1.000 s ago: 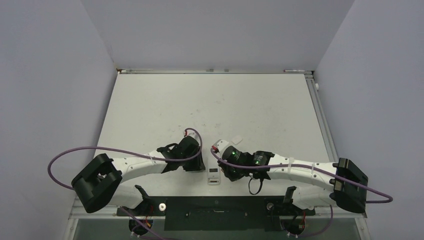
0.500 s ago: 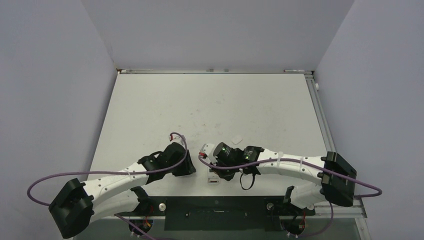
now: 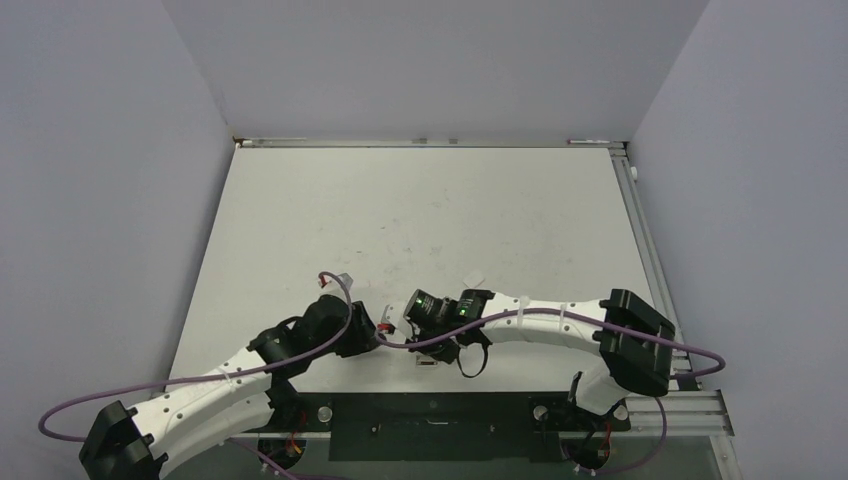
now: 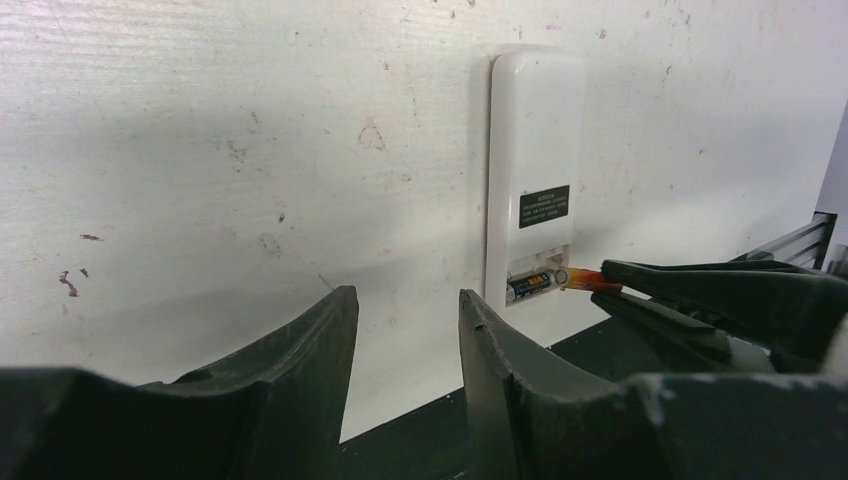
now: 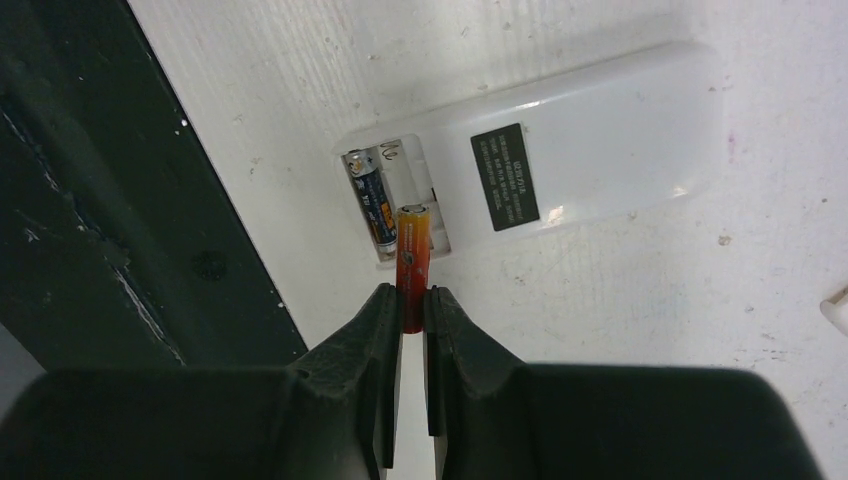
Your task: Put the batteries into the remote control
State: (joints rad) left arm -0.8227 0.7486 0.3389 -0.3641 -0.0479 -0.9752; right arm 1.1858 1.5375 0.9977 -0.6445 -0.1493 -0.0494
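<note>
Top view: white tabletop (image 3: 430, 210), matte, scuffed, dotted with small dark specks and faint scratches. Boxed in by plain pale grey walls (image 3: 430, 60) at 9, 12 and 3 o'clock. Metal rail (image 3: 640, 240) along the 3 o'clock edge, black strip (image 3: 430, 425) along the 6 o'clock edge by the arm bases. Purple cables (image 3: 200, 375) looping off both arms.

Remote control (image 5: 600, 140) at about 6 o'clock on the table, just beside the black strip. Lying flat, plain back up with a small black label, battery bay uncovered at the end toward 6 o'clock. Dark battery (image 5: 372, 200) lying in one slot of the bay. Reddish battery (image 5: 413, 250) clamped by its rear end in the right gripper (image 5: 413, 292), fingers tight on it. Front tip over the rim of the free slot, just beside the dark one. Seated or merely poised: cannot tell.

Left gripper (image 4: 405, 295) at 9 o'clock of the remote, low over bare table, fingers apart, nothing between them, not touching the remote.

Small white chip (image 3: 474, 278) loose on the table at about 1 o'clock of the remote, near but apart.

Wrist views: grain-like streaks, grey smudges and a few reddish flecks on the white surface, soft shadow beyond the left fingers.
</note>
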